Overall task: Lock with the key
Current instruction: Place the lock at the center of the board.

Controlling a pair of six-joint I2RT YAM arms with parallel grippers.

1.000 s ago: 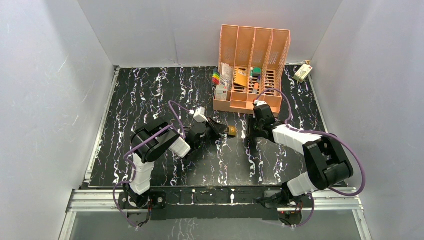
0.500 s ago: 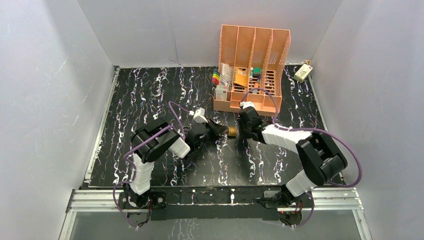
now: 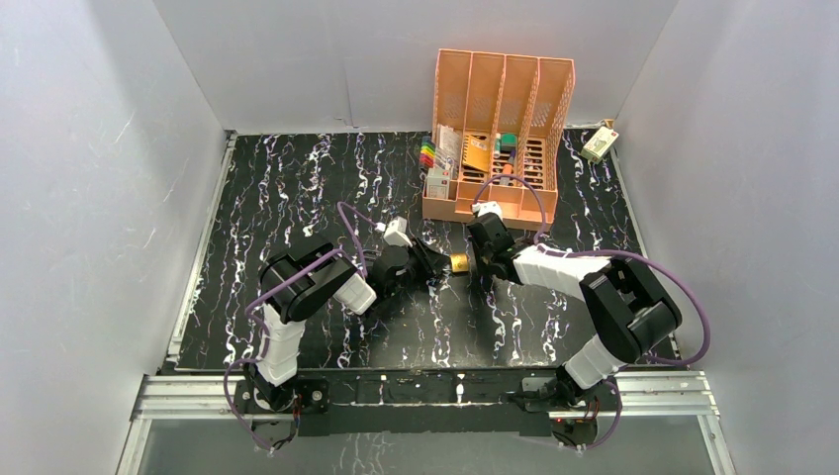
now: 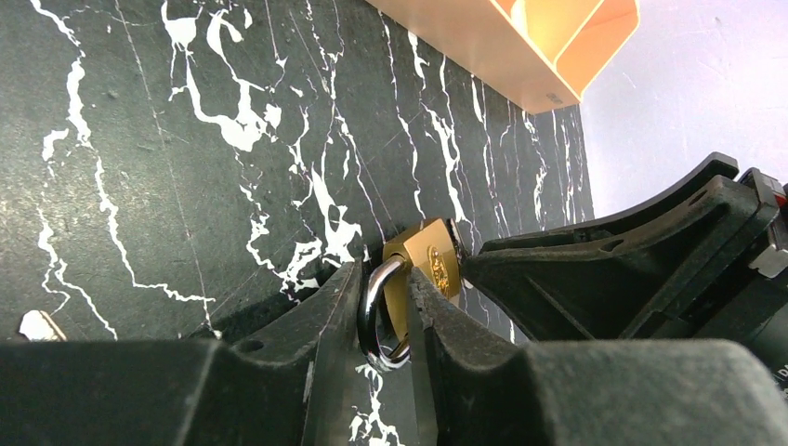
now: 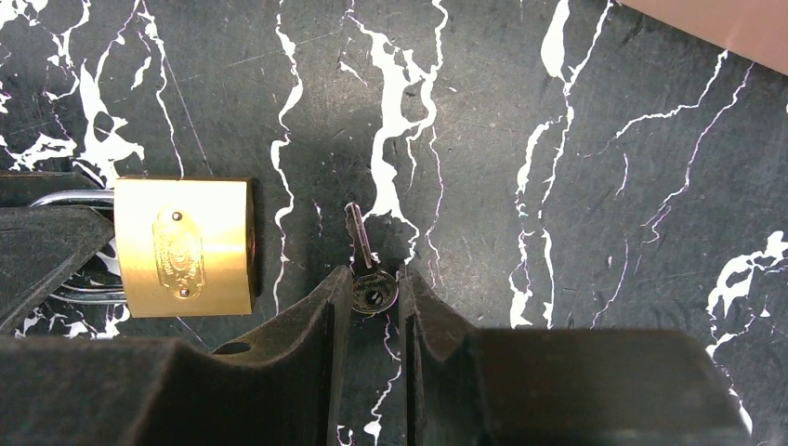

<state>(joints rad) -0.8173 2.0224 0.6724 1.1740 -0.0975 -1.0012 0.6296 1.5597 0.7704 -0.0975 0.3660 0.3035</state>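
Left of centre, the left hand (image 4: 383, 279) reached rightward low over the desk (image 3: 297, 198), its fingers closed round the steel shackle (image 4: 370, 314) of the lock (image 4: 429, 265). Holding it by the shackle made sense: the brass body stuck out free to the right, toward the other arm, with nothing of the hand over the end where a key would go. The body showed its stamped face upward in the right wrist view. Whether it rested on the desk or hung just clear I could not tell. How hard the shackle was pinched was also unclear, though a finger sat at each side of it.

Just right of the lock, and apart from it, was the key (image 5: 359, 232). The right hand (image 5: 374, 277) gripped it by the round head, fingers shut on either side, so the whole blade stood out past the fingertips — the part that must enter the lock was left bare. The blade pointed to the far side, running past the lock's end and not at it. By my reading the key was not lined up yet — the right hand would have to swing it leftward to meet the keyhole, which no view showed. The two hands were close together mid-desk, where both arms could reach.

Far and to the right stood the orange rack (image 3: 502, 99), well apart from the work.
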